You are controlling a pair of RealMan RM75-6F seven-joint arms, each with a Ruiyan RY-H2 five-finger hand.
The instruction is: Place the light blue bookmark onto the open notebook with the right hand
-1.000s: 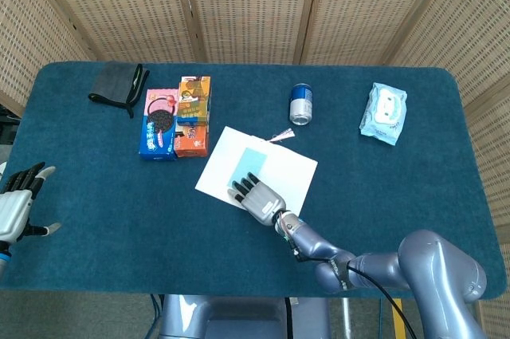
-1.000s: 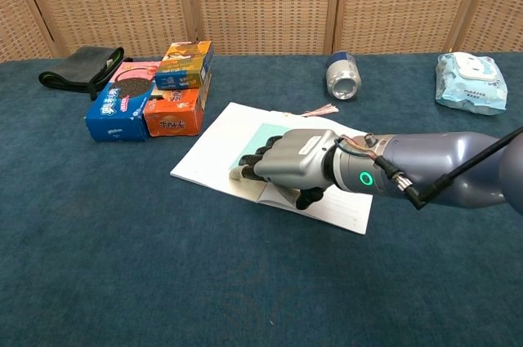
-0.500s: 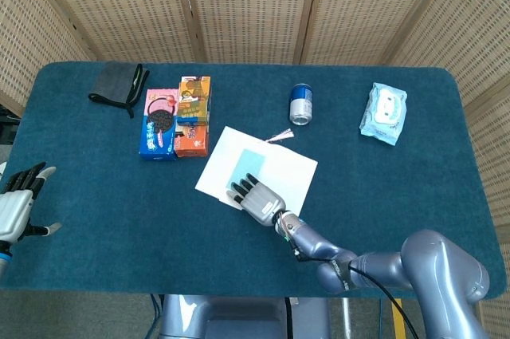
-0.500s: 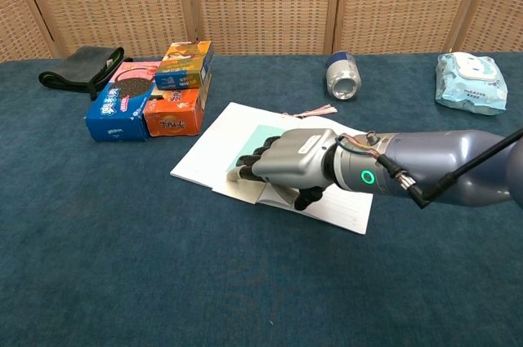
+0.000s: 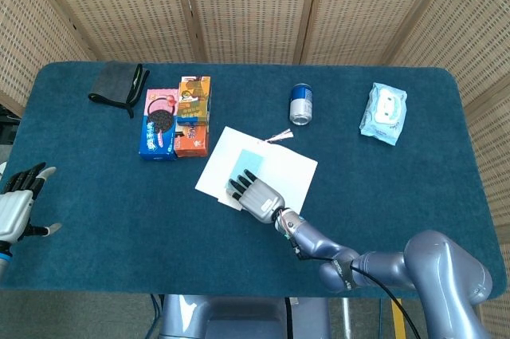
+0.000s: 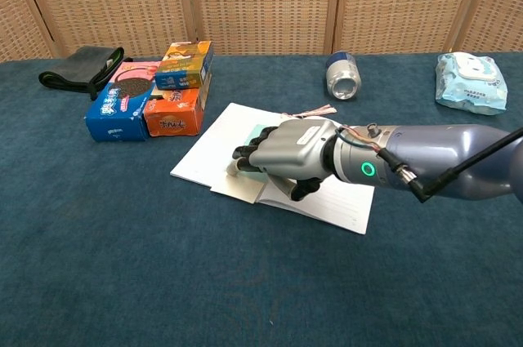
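Presently the light blue bookmark (image 5: 249,162) lies flat on the left page of the open notebook (image 5: 291,170), at the centre of the head view, with a pale tassel showing at the notebook's upper edge. The right hand (image 5: 255,195) rests palm-down over the bookmark's lower end, fingers extended side by side and pressing on the page; it pinches nothing that can be made out. The left hand (image 5: 17,203) sits at the far left edge of the frame, fingers spread, holding nothing.

By appearance the bookmark is a thin, light, flexible card, probably slick against paper and liable to slide or curl under a dragging fingertip. Any further handling is best made at a free edge or the tassel end, not the flat face.

The table (image 5: 414,187) carries a dark teal cloth, likely giving some grip. Woven cane screens (image 5: 247,4) close off the top of the frame.
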